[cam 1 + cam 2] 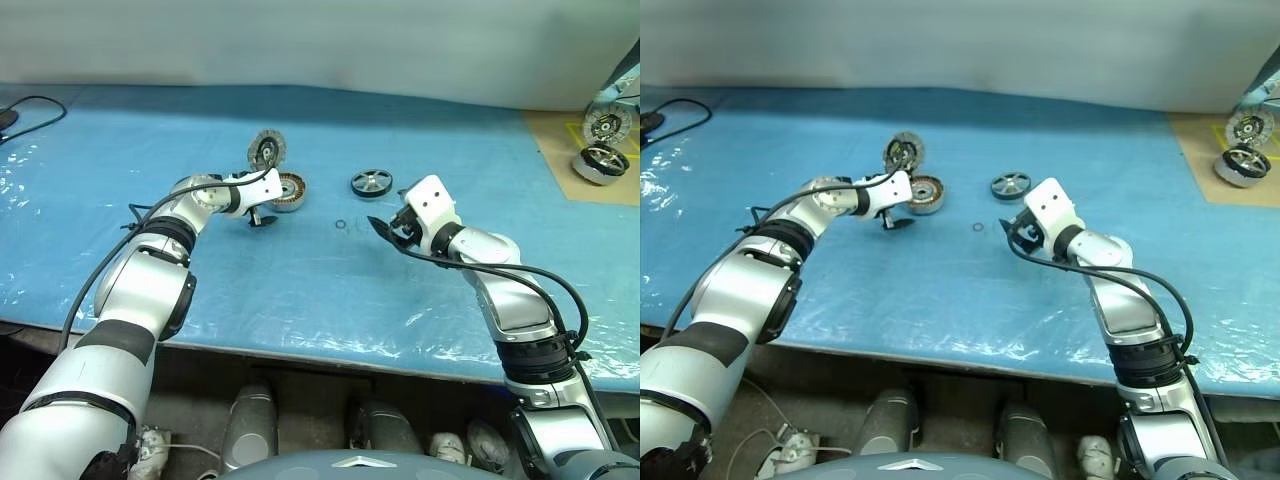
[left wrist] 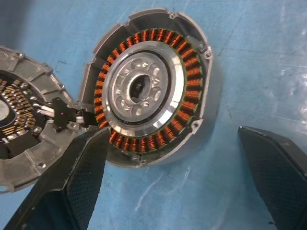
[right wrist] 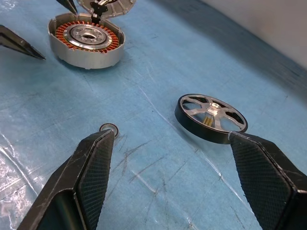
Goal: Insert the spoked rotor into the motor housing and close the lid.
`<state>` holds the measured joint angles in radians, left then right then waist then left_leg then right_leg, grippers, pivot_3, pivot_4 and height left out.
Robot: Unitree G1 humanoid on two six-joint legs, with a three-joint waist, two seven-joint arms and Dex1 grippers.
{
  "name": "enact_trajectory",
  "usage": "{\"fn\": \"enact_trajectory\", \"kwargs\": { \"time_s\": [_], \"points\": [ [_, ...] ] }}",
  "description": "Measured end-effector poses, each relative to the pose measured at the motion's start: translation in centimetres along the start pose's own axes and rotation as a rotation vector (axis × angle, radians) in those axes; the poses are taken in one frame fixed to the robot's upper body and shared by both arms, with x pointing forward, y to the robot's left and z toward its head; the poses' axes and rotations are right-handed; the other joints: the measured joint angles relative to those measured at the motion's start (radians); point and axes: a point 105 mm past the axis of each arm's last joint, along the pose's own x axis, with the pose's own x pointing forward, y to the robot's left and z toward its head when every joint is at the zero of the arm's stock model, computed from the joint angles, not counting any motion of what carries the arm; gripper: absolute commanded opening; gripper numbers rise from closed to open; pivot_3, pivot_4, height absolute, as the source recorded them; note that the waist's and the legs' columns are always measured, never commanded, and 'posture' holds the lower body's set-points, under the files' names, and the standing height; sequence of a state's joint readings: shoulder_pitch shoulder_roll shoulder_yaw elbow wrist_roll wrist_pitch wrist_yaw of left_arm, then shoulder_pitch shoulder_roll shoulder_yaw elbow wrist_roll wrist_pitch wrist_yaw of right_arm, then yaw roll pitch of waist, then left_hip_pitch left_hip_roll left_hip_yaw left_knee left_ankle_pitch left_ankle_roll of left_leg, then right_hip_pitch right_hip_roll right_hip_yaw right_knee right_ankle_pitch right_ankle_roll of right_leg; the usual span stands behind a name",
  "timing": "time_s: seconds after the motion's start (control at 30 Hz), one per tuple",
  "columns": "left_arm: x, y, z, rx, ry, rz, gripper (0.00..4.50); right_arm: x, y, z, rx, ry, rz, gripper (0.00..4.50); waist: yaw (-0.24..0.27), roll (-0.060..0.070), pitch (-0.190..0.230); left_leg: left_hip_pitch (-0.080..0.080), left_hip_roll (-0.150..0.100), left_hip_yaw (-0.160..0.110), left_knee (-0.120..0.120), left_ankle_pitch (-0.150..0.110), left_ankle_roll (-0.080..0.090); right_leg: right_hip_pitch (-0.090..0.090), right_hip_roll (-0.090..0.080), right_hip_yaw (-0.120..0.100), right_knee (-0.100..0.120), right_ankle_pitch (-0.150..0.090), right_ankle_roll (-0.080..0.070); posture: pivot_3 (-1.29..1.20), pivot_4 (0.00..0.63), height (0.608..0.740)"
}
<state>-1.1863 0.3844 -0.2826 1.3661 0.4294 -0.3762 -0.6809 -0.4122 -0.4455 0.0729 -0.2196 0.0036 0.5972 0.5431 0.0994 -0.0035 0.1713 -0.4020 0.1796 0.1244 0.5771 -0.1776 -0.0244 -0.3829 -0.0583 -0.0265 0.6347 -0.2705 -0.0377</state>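
Right end effector (image 3: 168, 182) gapes empty just short of the rotor (image 3: 211, 118), flat on the counter (image 1: 300, 290). Rotor looks rigid, weighty, smooth-rimmed (grip across rim). Left end effector (image 2: 177, 177) released beside housing (image 2: 148, 88), lid (image 1: 266, 149) upright.

Motor housing (image 2: 152, 91): shallow silver cup, copper windings ringing a pale hub, lying open-side up on the counter, left of centre. Lid (image 1: 266, 149): silvery segmented disc, dark centre, hinged at the housing's far-left edge, standing raised. Spoked rotor (image 3: 211, 118): black rim, silvery spokes, lying flat, well apart to the right.
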Motion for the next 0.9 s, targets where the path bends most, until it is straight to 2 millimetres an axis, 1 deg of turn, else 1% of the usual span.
{"fn": "enact_trajectory", "kwargs": {
  "time_s": [0.1,0.3,0.53,0.6,0.67,0.7,0.9],
  "points": [
    [0.4,-0.1,0.4,0.001,-0.009,0.014,4.47,0.0,0.0,-0.1,0.002,0.003,0.000,4.01,0.001,0.000,0.000,-0.001,0.000,-0.001,0.000,0.000,0.000,0.000,0.000,0.000,0.000,0.000,0.000,0.00,0.150,0.740],
    [1.6,-1.8,2.0,0.015,-0.060,-0.038,4.47,-0.3,0.3,-0.1,0.002,0.004,0.000,4.01,0.001,0.000,0.000,-0.001,-0.001,-0.001,0.000,0.000,0.000,0.000,0.000,0.000,-0.001,0.001,0.001,0.00,0.150,0.740],
    [2.0,-2.0,1.8,0.022,-0.027,-0.033,4.47,-0.7,0.4,-0.6,0.008,0.025,-0.011,4.01,0.001,0.000,0.000,0.003,-0.001,-0.001,0.000,0.000,0.000,0.004,-0.001,0.000,-0.001,0.001,0.002,0.00,0.150,0.740],
    [2.0,-1.9,1.5,0.022,-0.007,-0.026,4.47,-0.8,0.4,-0.5,0.007,0.023,-0.013,4.01,0.000,0.000,0.000,0.009,-0.001,-0.001,-0.001,0.000,0.000,0.010,-0.001,0.000,-0.003,0.001,0.002,0.00,0.150,0.740],
    [2.0,-2.1,1.3,0.022,0.006,-0.031,4.47,-0.9,0.5,-0.6,0.009,0.027,-0.013,4.01,-0.001,0.000,0.000,0.018,-0.001,-0.001,-0.008,0.000,0.000,0.018,-0.001,0.001,-0.012,0.001,0.002,0.00,0.150,0.740],
    [2.0,-2.1,1.3,0.021,0.007,-0.036,4.47,-0.9,0.6,-0.8,0.010,0.031,-0.014,4.01,-0.002,0.000,0.000,0.020,-0.001,0.000,-0.011,0.000,0.000,0.020,-0.001,0.001,-0.015,0.001,0.002,0.00,0.150,0.740],
    [2.0,-2.2,1.5,0.012,-0.004,-0.054,4.47,-1.0,0.6,-1.2,0.019,0.048,-0.021,4.01,-0.001,0.000,0.000,0.020,-0.003,0.000,-0.013,0.000,0.000,0.020,-0.001,0.002,-0.015,0.001,0.002,0.00,0.150,0.740]
  ]
}}
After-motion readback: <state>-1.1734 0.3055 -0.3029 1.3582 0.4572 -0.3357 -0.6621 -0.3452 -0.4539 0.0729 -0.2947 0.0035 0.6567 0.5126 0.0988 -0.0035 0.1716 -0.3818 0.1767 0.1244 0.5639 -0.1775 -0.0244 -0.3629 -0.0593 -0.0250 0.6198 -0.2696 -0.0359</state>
